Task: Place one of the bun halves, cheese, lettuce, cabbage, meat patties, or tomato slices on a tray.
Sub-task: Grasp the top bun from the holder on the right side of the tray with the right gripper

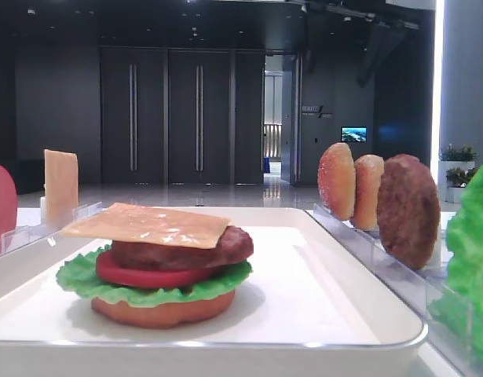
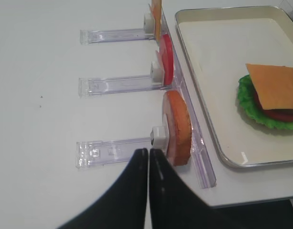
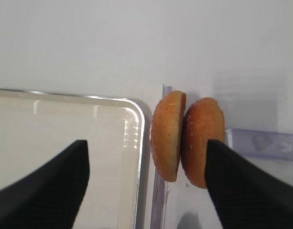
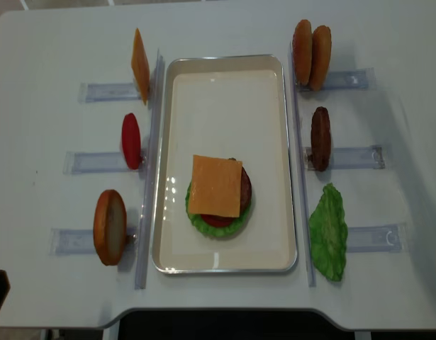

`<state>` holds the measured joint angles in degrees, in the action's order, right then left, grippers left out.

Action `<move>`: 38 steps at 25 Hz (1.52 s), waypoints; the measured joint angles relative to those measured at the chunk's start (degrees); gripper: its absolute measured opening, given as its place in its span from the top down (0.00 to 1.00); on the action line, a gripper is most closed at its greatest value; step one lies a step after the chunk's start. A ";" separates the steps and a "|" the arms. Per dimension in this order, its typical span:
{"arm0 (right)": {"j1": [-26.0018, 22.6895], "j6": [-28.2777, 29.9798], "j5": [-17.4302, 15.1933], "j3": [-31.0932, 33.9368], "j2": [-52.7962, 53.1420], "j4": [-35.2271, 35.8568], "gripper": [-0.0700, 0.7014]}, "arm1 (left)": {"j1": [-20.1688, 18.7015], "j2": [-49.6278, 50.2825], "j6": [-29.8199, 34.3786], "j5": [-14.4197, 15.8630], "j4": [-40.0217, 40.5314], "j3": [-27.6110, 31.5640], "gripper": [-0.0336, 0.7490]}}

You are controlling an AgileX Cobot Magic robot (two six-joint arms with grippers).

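Note:
On the white tray (image 4: 164, 163) a stack lies with cheese (image 4: 215, 185) on top, over a meat patty (image 1: 225, 247), a tomato slice (image 1: 139, 275), lettuce (image 1: 84, 279) and a flat bun (image 1: 162, 310). The sesame top bun (image 3: 167, 136) stands on edge in a clear rack beside the tray, against a second domed bun (image 3: 203, 140). My right gripper (image 3: 146, 145) is open above them with nothing held; its left finger hangs over the tray and its right fingertip (image 3: 222, 162) overlaps the second bun's edge. My left gripper (image 2: 148, 152) is shut and empty, well up and away from a flat orange bun (image 2: 177, 126).
Clear racks flank the tray. The left ones hold a cheese slice (image 4: 140, 55), a tomato slice (image 4: 131, 140) and the flat bun (image 4: 109, 227). The right ones hold the buns (image 4: 310, 44), a meat patty (image 4: 320, 137) and a lettuce leaf (image 4: 328, 230). The table's front edge (image 4: 218, 315) is close.

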<state>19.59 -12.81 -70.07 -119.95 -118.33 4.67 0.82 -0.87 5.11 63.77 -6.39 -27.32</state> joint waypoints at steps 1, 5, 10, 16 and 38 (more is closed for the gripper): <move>0.13 0.00 0.00 0.00 -0.39 -0.04 0.28 | 0.00 0.00 0.00 0.00 0.00 0.00 0.96; 0.39 0.07 0.00 0.00 -2.41 -0.04 0.28 | 0.00 0.00 0.00 0.00 0.00 0.00 0.96; 0.39 0.64 0.06 0.00 -3.96 -0.38 0.28 | 0.00 0.00 0.00 0.00 0.00 0.00 0.96; 0.39 0.82 0.06 0.00 -5.56 -0.38 0.28 | 0.00 0.00 0.00 0.00 0.00 0.00 0.96; 0.39 0.83 2.13 0.00 -8.97 1.54 0.28 | 0.00 0.00 0.00 0.00 0.00 0.00 0.96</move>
<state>19.98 -11.97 -67.93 -119.95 -127.29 6.21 0.82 -0.87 5.11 63.77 -6.39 -27.32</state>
